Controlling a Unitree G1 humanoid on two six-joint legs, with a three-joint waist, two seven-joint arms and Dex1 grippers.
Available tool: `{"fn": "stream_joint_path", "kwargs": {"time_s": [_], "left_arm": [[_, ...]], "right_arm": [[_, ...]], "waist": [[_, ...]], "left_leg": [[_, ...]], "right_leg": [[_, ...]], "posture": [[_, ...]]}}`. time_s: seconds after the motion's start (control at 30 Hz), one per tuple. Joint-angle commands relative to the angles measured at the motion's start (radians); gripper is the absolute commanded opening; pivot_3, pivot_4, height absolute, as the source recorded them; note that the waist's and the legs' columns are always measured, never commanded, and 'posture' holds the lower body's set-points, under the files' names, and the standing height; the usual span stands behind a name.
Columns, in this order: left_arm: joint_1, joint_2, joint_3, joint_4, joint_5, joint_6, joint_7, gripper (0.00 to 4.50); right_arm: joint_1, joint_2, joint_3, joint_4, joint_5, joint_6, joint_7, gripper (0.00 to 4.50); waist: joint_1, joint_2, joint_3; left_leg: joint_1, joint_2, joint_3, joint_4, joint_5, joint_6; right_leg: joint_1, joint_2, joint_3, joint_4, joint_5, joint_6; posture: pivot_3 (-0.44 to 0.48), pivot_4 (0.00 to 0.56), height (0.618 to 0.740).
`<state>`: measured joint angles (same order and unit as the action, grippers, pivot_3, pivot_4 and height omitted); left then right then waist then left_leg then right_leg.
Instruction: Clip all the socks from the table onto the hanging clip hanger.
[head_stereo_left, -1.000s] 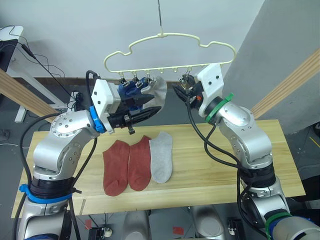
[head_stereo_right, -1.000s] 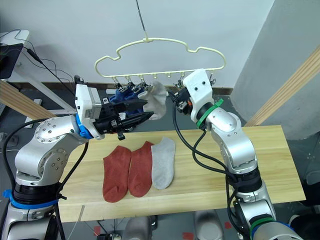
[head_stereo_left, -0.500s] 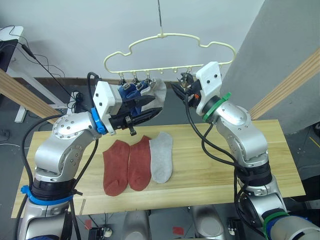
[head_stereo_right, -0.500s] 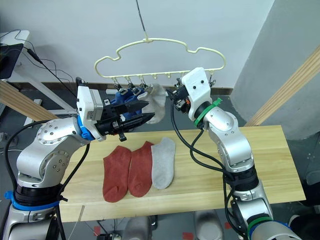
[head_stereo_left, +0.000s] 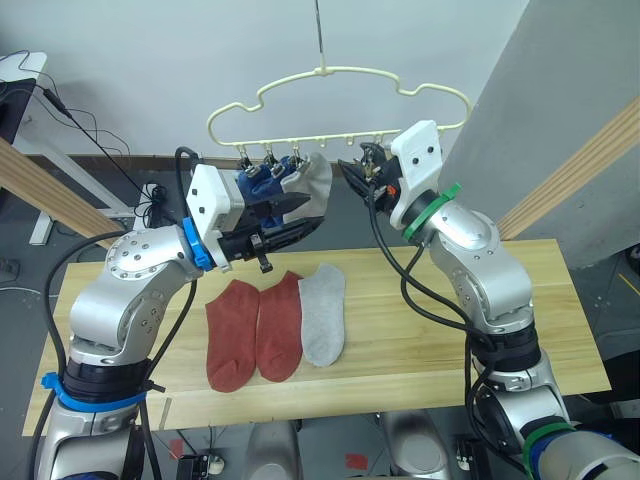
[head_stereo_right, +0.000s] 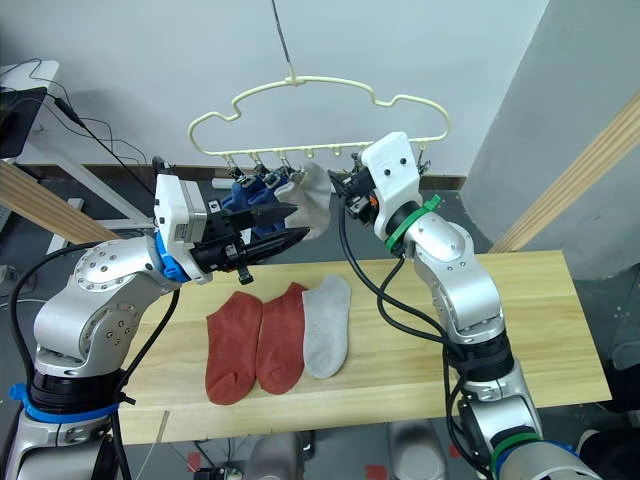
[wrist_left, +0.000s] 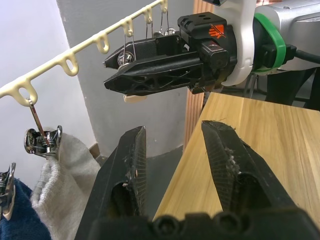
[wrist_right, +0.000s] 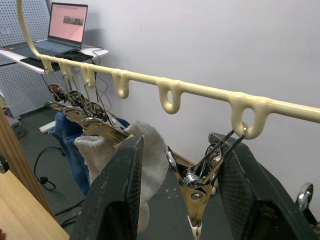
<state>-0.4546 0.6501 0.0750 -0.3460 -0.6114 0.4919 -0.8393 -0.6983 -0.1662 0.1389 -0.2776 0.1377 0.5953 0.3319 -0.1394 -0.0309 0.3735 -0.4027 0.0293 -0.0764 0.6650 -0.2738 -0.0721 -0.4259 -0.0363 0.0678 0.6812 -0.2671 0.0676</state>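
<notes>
Socks: we count two blue (head_stereo_left: 258, 185) and one grey knit sock (head_stereo_left: 316, 180) clipped on the pale-yellow wire hanger (head_stereo_left: 340, 95); two rust-red (head_stereo_left: 257, 330) and one grey (head_stereo_left: 324, 315) lie on the light-wood table (head_stereo_left: 500, 330). Both the left gripper (wrist_left: 175, 165) and the right gripper (wrist_right: 177, 200) gape empty.

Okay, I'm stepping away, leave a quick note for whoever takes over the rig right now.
Left pincer: open, empty, raised near the hung socks.
Right pincer: open, straddling a free metal clip on the pale-yellow wire clip hanger.
Done: two blue knit socks and one light grey sock are clipped up.
Left: two rust-red socks and one light grey sock, lying side by side on the light-wood table.
</notes>
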Motion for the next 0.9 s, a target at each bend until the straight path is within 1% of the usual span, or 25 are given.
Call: {"fn": "stream_joint_path", "kwargs": {"time_s": [0.03, 0.17, 0.2, 0.23, 0.37, 0.47, 0.57, 0.7, 0.77, 0.8, 0.9], "left_arm": [[0.001, -0.006, 0.003, -0.035, -0.001, -0.009, 0.002, 1.94], [0.007, -0.013, 0.003, -0.034, 0.004, -0.009, 0.013, 1.94], [0.010, -0.018, 0.004, -0.035, 0.006, -0.008, 0.021, 1.94], [0.013, -0.024, 0.003, -0.035, 0.008, -0.006, 0.031, 1.94], [0.053, -0.054, -0.017, -0.039, 0.038, 0.001, 0.085, 1.94], [0.106, -0.063, -0.058, -0.028, 0.110, -0.037, 0.103, 1.94], [0.143, -0.105, -0.080, 0.000, 0.142, -0.044, 0.141, 2.50], [0.208, -0.120, -0.181, 0.074, 0.279, -0.122, 0.146, 3.67], [0.220, -0.170, -0.203, 0.142, 0.302, -0.128, 0.185, 4.30], [0.220, -0.209, -0.201, 0.178, 0.310, -0.123, 0.224, 4.49], [0.218, -0.282, -0.209, 0.252, 0.343, -0.130, 0.277, 4.50]], "right_arm": [[-0.017, 0.009, -0.019, -0.024, 0.009, -0.018, -0.008, 1.56], [-0.016, 0.010, -0.023, -0.023, 0.013, -0.016, -0.012, 0.32], [-0.016, 0.010, -0.024, -0.023, 0.014, -0.015, -0.012, 0.17], [-0.017, 0.010, -0.026, -0.023, 0.015, -0.014, -0.012, 0.11], [-0.019, 0.013, -0.035, -0.020, 0.020, -0.008, -0.013, 0.11], [-0.019, 0.015, -0.039, -0.021, 0.020, -0.005, -0.011, 0.11], [-0.020, 0.015, -0.040, -0.021, 0.020, -0.005, -0.009, 0.11], [-0.020, 0.015, -0.039, -0.023, 0.019, -0.001, -0.008, 0.11], [-0.019, 0.014, -0.039, -0.025, 0.019, 0.001, -0.007, 0.11], [-0.018, 0.014, -0.038, -0.026, 0.018, 0.003, -0.007, 0.11], [-0.015, 0.013, -0.036, -0.031, 0.018, 0.009, -0.005, 0.11]], "waist": [[0.000, 0.000, 0.000], [0.000, 0.000, 0.000], [0.000, 0.000, 0.000], [0.000, 0.000, 0.000], [0.000, 0.000, 0.000], [-0.001, 0.000, 0.000], [-0.001, 0.000, -0.001], [-0.002, 0.000, -0.002], [-0.002, 0.000, -0.002], [-0.002, 0.000, -0.002], [-0.002, 0.000, -0.002]], "left_leg": [[0.000, 0.000, 0.000, 0.000, 0.000, 0.000], [0.000, 0.000, 0.000, 0.000, 0.000, 0.000], [0.000, 0.000, 0.000, 0.000, 0.000, 0.000], [0.000, 0.000, 0.000, 0.000, 0.000, 0.000], [0.000, 0.000, 0.000, 0.000, 0.000, 0.000], [0.000, 0.000, 0.000, 0.000, 0.000, 0.000], [0.000, 0.000, 0.000, 0.000, 0.000, 0.000], [0.000, 0.000, 0.000, 0.001, 0.000, 0.000], [0.001, 0.000, 0.001, 0.001, 0.000, 0.000], [0.001, 0.000, 0.001, 0.001, 0.000, 0.000], [0.000, 0.000, 0.000, 0.002, 0.000, 0.000]], "right_leg": [[0.000, 0.000, 0.000, 0.000, 0.000, 0.000], [0.000, 0.000, 0.000, 0.000, 0.000, 0.000], [0.000, 0.000, 0.000, 0.000, 0.000, 0.000], [0.000, 0.000, 0.000, 0.000, 0.000, 0.000], [0.000, 0.000, 0.000, 0.000, 0.000, 0.000], [0.000, 0.000, 0.000, 0.000, 0.000, 0.000], [0.000, 0.000, 0.000, 0.000, 0.000, 0.000], [0.000, 0.000, 0.000, 0.001, 0.000, 0.000], [0.000, 0.000, 0.000, 0.001, 0.000, 0.000], [0.000, 0.000, 0.001, 0.001, 0.000, 0.000], [0.000, 0.000, 0.000, 0.001, 0.001, -0.001]], "posture": [[-0.192, 0.302, 0.733], [-0.192, 0.303, 0.733], [-0.192, 0.303, 0.733], [-0.192, 0.303, 0.733], [-0.194, 0.304, 0.733], [-0.198, 0.306, 0.733], [-0.198, 0.306, 0.733], [-0.206, 0.307, 0.733], [-0.210, 0.309, 0.733], [-0.218, 0.310, 0.733], [-0.231, 0.310, 0.733]]}}
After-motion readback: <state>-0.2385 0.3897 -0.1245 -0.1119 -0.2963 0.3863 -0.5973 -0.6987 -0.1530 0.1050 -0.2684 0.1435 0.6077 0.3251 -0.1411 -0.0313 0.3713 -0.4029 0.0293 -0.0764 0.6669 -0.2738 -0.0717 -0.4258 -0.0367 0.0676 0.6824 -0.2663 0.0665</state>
